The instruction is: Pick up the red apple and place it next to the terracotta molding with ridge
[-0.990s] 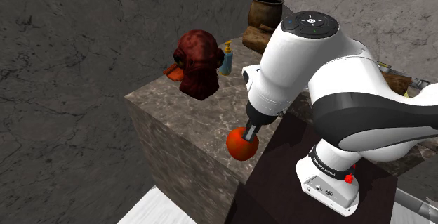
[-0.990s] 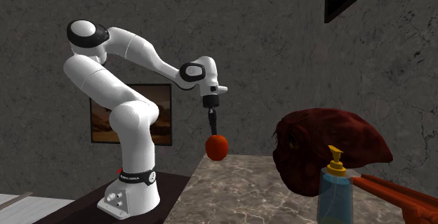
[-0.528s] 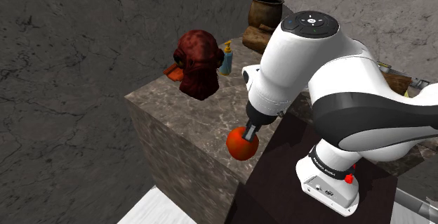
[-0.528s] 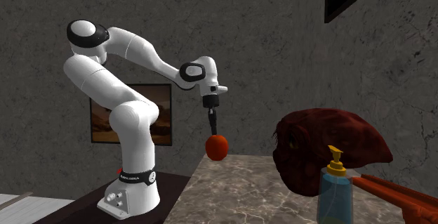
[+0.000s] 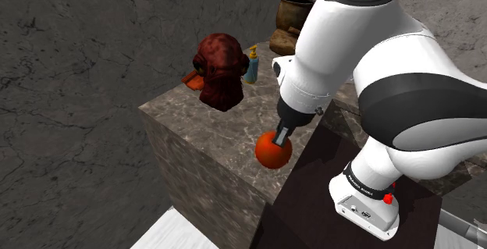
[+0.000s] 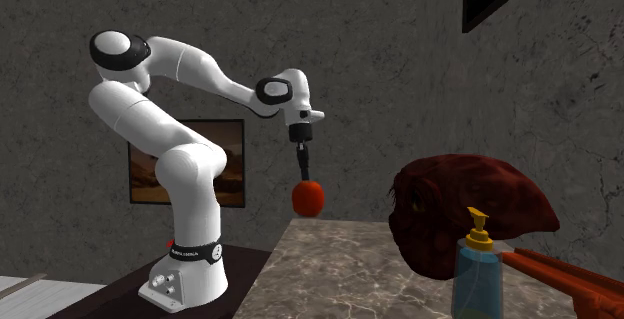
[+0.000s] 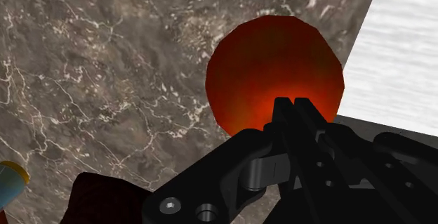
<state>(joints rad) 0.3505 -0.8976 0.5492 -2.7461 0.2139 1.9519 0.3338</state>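
Observation:
A red-orange apple (image 5: 273, 151) (image 6: 308, 197) hangs just above the near corner of the marble counter (image 5: 211, 122), clear of its top. My black gripper (image 5: 279, 133) (image 6: 303, 172) points down, shut on the apple's top. In the wrist view the fingers meet over the apple (image 7: 274, 71) at the gripper (image 7: 295, 107). The terracotta molding (image 5: 191, 80) (image 6: 560, 272) lies at the counter's far end, mostly hidden behind a dark red bust (image 5: 220, 72) (image 6: 465, 212).
A blue soap bottle with a yellow pump (image 5: 251, 64) (image 6: 477, 272) stands beside the bust. A brown pot (image 5: 295, 13) sits on a block further back. The dark stand (image 5: 312, 200) adjoins the counter's near edge. Bare marble (image 6: 340, 267) separates apple and bust.
The arm has risen and lifted the apple a little higher off the counter corner. The grip on it is unchanged. The bust, bottle and molding have not moved.

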